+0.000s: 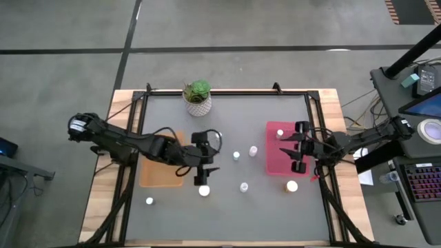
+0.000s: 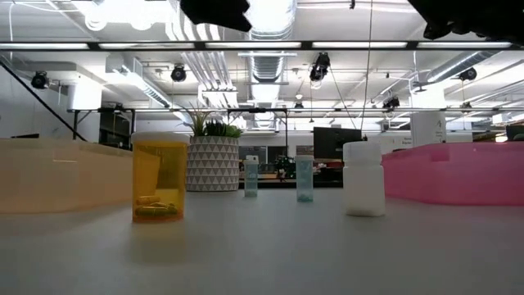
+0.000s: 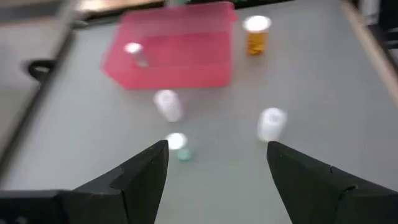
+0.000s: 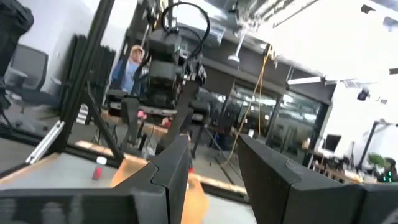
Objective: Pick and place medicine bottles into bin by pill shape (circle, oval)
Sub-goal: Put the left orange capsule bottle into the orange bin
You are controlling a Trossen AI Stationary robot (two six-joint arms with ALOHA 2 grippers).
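Observation:
Several white-capped medicine bottles stand upright on their bases on the grey table: one (image 1: 204,191) just nearer than my left gripper, others (image 1: 236,156), (image 1: 253,150), (image 1: 244,187), (image 1: 292,186) mid-table, one (image 1: 149,201) near left. One bottle (image 1: 280,133) stands in the pink bin (image 1: 275,165). My left gripper (image 1: 202,176) hangs open beside the orange bin (image 1: 155,176), holding nothing (image 3: 217,149). My right gripper (image 1: 289,150) is raised over the pink bin, a gap between its fingers (image 4: 214,146), which hold nothing.
A potted green plant (image 1: 198,96) stands at the table's far edge. The low view shows an orange bottle (image 2: 160,176) and a white one (image 2: 363,179) closest, with the bins at either side. A black frame runs along the table's left, right and far edges.

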